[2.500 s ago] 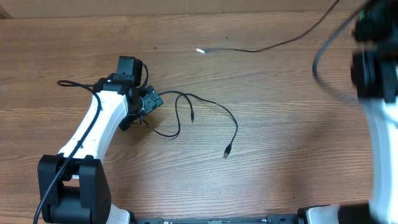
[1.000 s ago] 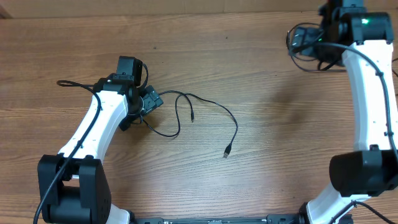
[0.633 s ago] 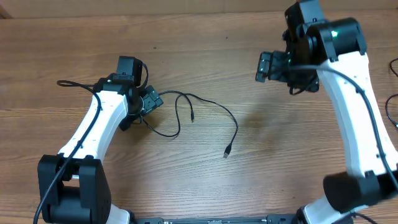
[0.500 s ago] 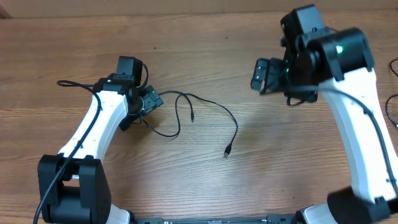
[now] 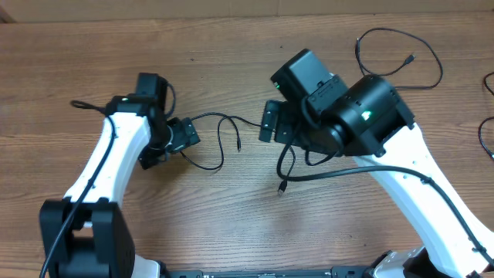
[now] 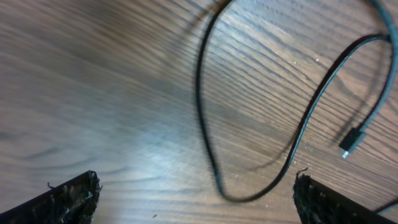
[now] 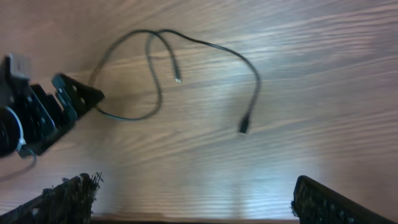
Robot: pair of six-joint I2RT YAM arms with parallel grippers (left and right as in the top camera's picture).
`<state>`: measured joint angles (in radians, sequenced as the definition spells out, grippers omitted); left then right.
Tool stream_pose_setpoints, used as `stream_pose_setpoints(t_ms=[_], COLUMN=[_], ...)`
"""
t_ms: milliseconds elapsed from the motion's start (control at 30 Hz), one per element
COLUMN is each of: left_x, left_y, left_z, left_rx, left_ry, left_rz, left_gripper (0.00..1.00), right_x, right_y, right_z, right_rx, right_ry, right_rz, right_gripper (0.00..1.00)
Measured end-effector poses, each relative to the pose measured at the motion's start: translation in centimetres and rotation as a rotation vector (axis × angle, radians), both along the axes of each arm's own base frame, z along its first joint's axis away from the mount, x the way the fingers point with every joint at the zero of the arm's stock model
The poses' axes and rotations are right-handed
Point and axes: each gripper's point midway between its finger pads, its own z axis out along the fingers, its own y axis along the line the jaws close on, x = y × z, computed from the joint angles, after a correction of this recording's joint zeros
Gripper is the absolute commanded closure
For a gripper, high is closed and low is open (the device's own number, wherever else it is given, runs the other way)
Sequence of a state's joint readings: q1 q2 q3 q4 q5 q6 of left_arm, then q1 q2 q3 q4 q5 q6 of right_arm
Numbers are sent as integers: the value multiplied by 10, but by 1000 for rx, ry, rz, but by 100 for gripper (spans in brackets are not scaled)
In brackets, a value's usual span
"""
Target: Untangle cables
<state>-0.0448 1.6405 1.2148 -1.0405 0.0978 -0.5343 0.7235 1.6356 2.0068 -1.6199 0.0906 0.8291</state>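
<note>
A thin black cable lies looped at the table's middle, its plug end near the front. My left gripper stands open at the loop's left end, holding nothing. In the left wrist view the cable's loop curves just ahead of the fingers, with a small plug to the right. My right gripper hangs open above the cable's right part. From the right wrist the whole cable shows, its plug ahead of the open right gripper. A second cable lies loose at the back right.
The left gripper's black body shows at the left in the right wrist view. Another black cord pokes in at the right edge. A thin cord trails behind the left arm. The wooden table is bare at the front.
The right arm swung from the back right corner to the middle, over the looped cable. The cable it carried now lies at the back right. The left gripper shifted slightly left.
</note>
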Motion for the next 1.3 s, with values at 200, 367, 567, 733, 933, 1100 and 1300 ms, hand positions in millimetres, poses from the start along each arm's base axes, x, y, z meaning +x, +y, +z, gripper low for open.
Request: stream_pose_setpoints(t_ms=[200,367,567,733,933,1100,1300], left_x=[-11,-37,-69,-82,-85,-87,-92], left_y=[28,47,54,55,55,55,54], left_z=[62,115,149,157,157,155,152], left_rx=[0,31,84,102,103,101,100], left_ry=[-171,-327,-428,-455,-448,-437,-413], left_rz=[56,120,143,150,150,149,149], left_gripper=[0,0,0,0,0,1,0], right_x=[7,21,14,2,5,14,17], right_y=[34,66,133,162,174,188,191], right_z=[-16,-59,-113,-153,-188,-222,-264], right_rx=[38,28,121,202,263,256,224], right_ry=[-55,-125,-252,-358,-469,-495,-461], right_rz=[16,147,505,692,746,782,798], right_gripper=[0,0,0,0,0,4,41])
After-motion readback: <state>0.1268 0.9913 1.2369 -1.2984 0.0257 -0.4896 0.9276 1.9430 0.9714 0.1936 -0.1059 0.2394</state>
